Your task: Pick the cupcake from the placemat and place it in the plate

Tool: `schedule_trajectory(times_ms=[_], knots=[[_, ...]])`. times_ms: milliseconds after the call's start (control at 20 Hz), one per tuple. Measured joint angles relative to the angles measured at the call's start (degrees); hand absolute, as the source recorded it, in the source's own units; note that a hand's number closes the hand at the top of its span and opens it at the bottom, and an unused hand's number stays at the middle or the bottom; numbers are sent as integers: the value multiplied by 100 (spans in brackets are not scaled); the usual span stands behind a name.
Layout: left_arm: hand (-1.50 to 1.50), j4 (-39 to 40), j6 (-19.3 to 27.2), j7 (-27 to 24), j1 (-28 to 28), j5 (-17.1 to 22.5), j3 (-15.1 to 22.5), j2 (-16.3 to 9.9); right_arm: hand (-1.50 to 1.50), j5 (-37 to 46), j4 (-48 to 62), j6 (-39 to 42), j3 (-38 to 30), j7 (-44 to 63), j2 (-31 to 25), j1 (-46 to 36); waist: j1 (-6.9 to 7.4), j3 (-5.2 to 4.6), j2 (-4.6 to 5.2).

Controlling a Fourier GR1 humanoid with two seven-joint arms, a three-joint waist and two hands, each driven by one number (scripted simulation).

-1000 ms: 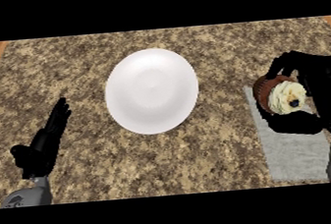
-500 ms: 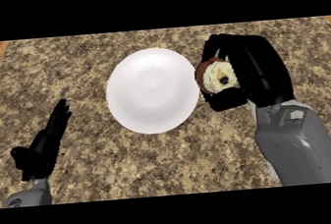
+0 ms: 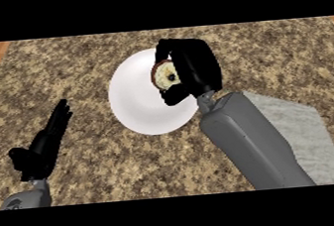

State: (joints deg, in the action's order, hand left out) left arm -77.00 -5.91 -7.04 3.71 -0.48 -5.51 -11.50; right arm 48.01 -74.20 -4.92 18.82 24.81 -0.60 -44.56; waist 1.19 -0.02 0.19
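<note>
Right hand (image 3: pixel 190 69): centre of frame, above the plate's right half; fingers and thumb curled round the cupcake.
Cupcake (image 3: pixel 167 76): held in the right hand, over the plate, pale top turned up toward the camera and slightly toward frame right, so it appears slightly tilted.
Plate (image 3: pixel 137 107): white, round, centre-left of frame, lying on the counter.
Placemat (image 3: pixel 307 129): grey, lower right of frame, partly covered by the right forearm; nothing seen on its visible part.
Left hand (image 3: pixel 44 144): lower left of frame, fingers straight and pointing up, holding nothing, resting well apart from the plate.
Counter (image 3: pixel 70 63): speckled brown top; a wooden strip shows at the upper left corner.
Risk, tilt: if let go as it lies now, the cupcake might land on its side or roll toward the rim.
Risk, height: the gap between cupcake and plate cannot be judged from above; a release from too high could bounce it off.
Hidden: the cupcake's base and part of its wrapper are covered by the fingers.
Cut off: both forearms run out at the lower edge.
</note>
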Motion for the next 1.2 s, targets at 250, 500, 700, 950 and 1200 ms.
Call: schedule_trajectory(times_ms=[250, 500, 700, 950, 1200], knots=[[0, 210, 31, -42, 204, -86, 23, 35, -150, -639, 979, -1001, 81, 77, 41, -485, 65, 0, 22], [0, 206, 17, 42, 326, -98, 58, 63, -150, -1320, 2083, -2015, 497, 431, 55, -1003, 146, 0, 35], [0, 171, 51, -26, 246, -134, 70, 102, -150, -2023, 2680, -2552, 748, 384, 58, -1220, 164, 1, 38], [0, 97, 116, 29, 199, -155, 81, 161, -150, -2743, 2703, -3221, 521, -128, 59, -1210, 110, 4, 31], [0, -10, 98, 58, 93, -125, 45, 132, -150, -3546, 2431, -3420, -191, -1041, 41, -854, 28, 8, 23]])
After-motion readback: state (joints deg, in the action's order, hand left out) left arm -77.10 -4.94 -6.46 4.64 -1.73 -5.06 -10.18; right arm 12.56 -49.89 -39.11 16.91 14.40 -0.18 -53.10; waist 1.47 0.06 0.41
